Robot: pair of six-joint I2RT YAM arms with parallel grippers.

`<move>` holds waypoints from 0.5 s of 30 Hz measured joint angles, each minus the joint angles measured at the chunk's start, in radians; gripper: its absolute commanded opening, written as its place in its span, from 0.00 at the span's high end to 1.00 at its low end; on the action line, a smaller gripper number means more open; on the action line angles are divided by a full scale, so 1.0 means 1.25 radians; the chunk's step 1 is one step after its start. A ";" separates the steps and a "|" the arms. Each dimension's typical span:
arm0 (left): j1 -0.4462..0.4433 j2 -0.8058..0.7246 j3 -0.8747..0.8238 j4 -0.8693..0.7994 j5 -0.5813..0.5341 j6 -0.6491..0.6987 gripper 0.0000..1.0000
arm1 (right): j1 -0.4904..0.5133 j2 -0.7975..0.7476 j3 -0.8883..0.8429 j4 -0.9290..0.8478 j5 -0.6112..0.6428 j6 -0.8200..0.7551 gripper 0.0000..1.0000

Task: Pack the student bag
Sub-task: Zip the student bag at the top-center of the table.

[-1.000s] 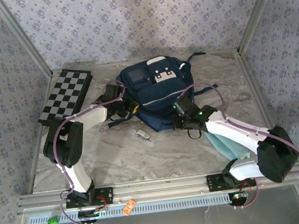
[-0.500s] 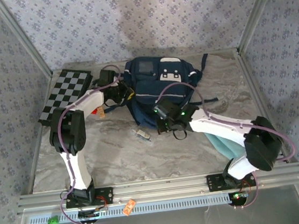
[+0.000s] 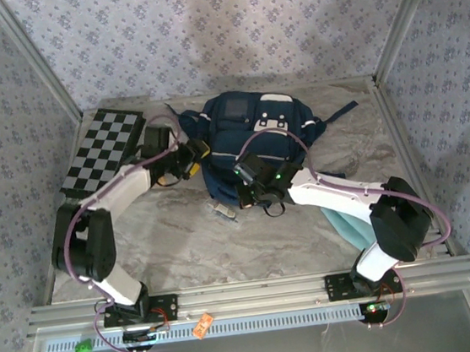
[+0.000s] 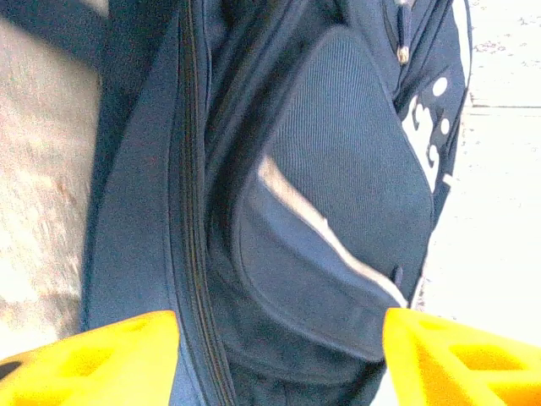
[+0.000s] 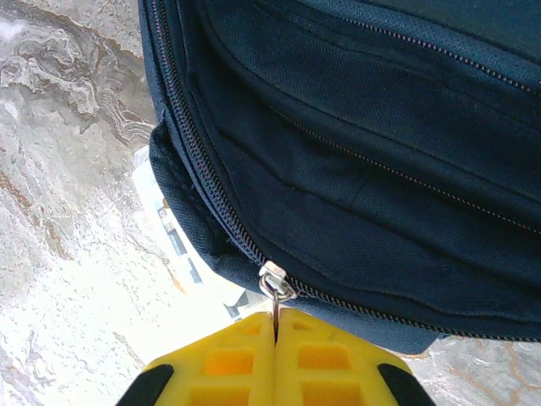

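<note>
The marbled table carries the student bag at its far middle. The navy bag lies with its white-patched front pocket facing up, and the chessboard sits well apart at the far left. A teal cloth lies by the right arm, outside the bag. The left gripper is at the bag's left side. In its wrist view its yellow fingers stand wide apart with the bag's fabric and zip line between them, gripping nothing. The right gripper is at the bag's near corner, fingers pressed together on the zipper pull, whose metal tab runs down into the seam between them. A small white item lies on the table just beside that corner. With things lying outside the bag, the step in hand looks like running the main zipper to open the compartment. Which way the slider must travel cannot be told here. The next move calls for a steady pull along the zip track, with the left gripper probably closing on the fabric to brace it.
</note>
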 measured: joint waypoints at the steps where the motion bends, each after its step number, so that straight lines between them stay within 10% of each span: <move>1: -0.013 -0.016 -0.024 0.013 -0.005 -0.019 0.30 | 0.000 0.000 -0.001 0.002 0.000 0.000 1.00; 10: -0.131 -0.023 -0.146 0.106 -0.083 -0.206 0.27 | -0.001 0.015 -0.003 0.008 -0.009 0.000 1.00; 15: -0.161 0.032 -0.135 0.149 -0.123 -0.262 0.45 | -0.001 0.020 -0.003 0.008 -0.008 0.002 1.00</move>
